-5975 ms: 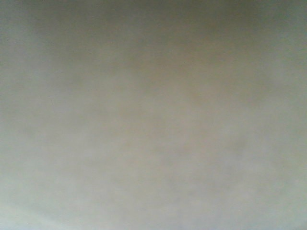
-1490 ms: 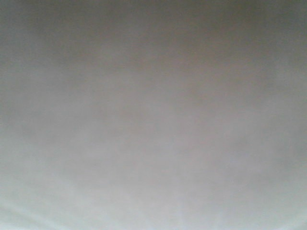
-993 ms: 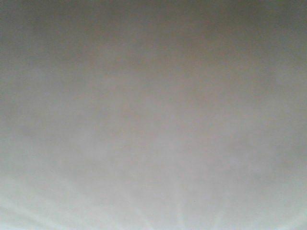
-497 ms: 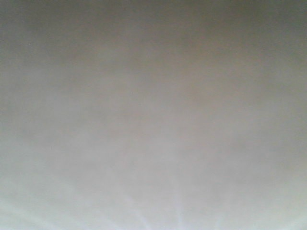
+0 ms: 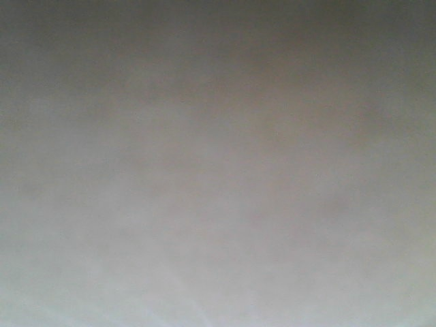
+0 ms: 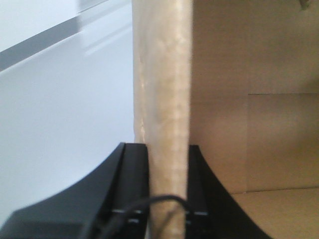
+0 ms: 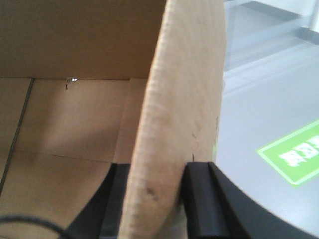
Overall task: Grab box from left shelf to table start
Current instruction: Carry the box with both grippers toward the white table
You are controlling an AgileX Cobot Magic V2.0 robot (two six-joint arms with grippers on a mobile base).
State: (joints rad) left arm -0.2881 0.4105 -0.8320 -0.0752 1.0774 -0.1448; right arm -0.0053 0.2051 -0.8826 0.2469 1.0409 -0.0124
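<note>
The brown cardboard box (image 6: pixel 239 99) is held by both grippers on opposite walls. In the left wrist view, my left gripper (image 6: pixel 164 149) is shut on the box's left wall edge (image 6: pixel 162 74), one black finger on each side. In the right wrist view, my right gripper (image 7: pixel 159 167) is shut on the right wall edge (image 7: pixel 184 99), with the box's inside (image 7: pixel 75 114) to its left. The front view is filled by a blurred grey-brown surface (image 5: pixel 218 163) with no detail. The left shelf is out of view.
Left of the box lies a pale bluish-white surface (image 6: pixel 55 114) with a dark grey strip (image 6: pixel 35 47) at its far side; I cannot tell whether it is the table. Right of the box is grey floor (image 7: pixel 264 99) with a green marking (image 7: pixel 296 154).
The front view stays a featureless blur. Faint bright streaks near its bottom edge half a second ago are now fainter.
</note>
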